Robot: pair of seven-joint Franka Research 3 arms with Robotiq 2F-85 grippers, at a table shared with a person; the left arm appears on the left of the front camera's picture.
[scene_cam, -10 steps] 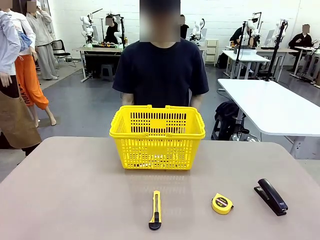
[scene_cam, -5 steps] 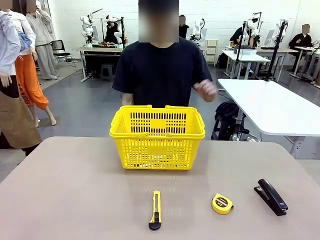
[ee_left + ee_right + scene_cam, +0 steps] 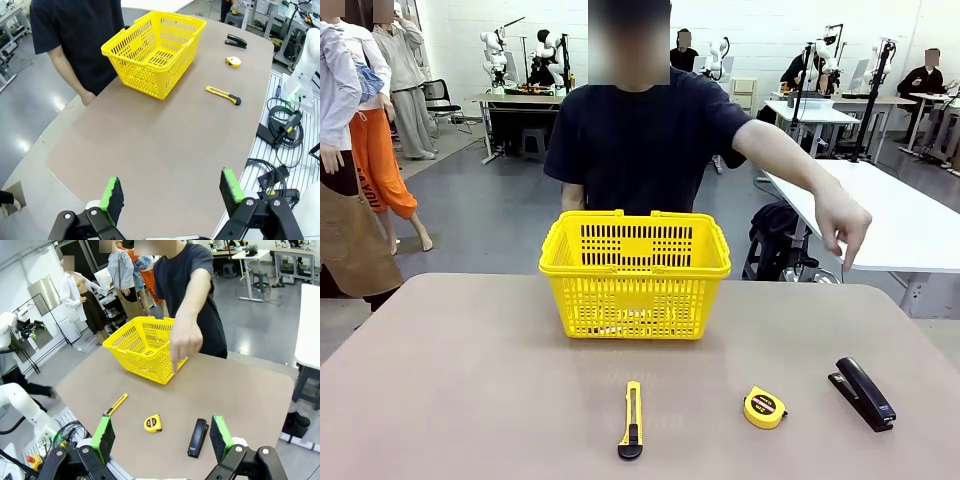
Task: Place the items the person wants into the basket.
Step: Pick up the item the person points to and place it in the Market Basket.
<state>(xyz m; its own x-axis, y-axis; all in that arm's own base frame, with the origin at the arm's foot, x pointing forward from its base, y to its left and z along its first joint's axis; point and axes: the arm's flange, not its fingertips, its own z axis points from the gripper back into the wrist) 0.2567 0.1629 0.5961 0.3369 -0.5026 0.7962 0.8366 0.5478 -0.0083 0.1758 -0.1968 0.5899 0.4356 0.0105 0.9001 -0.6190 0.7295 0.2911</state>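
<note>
Lab room with white benches (image 3: 880, 215) behind. I see the beige table (image 3: 470, 350) and the person (image 3: 640, 140) at 12 o'clock, with one hand (image 3: 842, 222) held out over the table's 3 o'clock side. The yellow basket (image 3: 635, 265) stands upright at 12, its slotted floor showing. The stapler (image 3: 862, 393) lies at 4, the utility knife (image 3: 632, 420) at 6 and the tape measure (image 3: 764, 407) at 5. The left gripper (image 3: 172, 190) and right gripper (image 3: 162, 432) both have their jaws apart.

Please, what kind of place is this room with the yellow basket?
Most likely a robotics laboratory or test workshop, not a shop. The signs are the open left gripper with green pads, loose cables beside it, and rows of white work tables on a bare grey floor.
</note>
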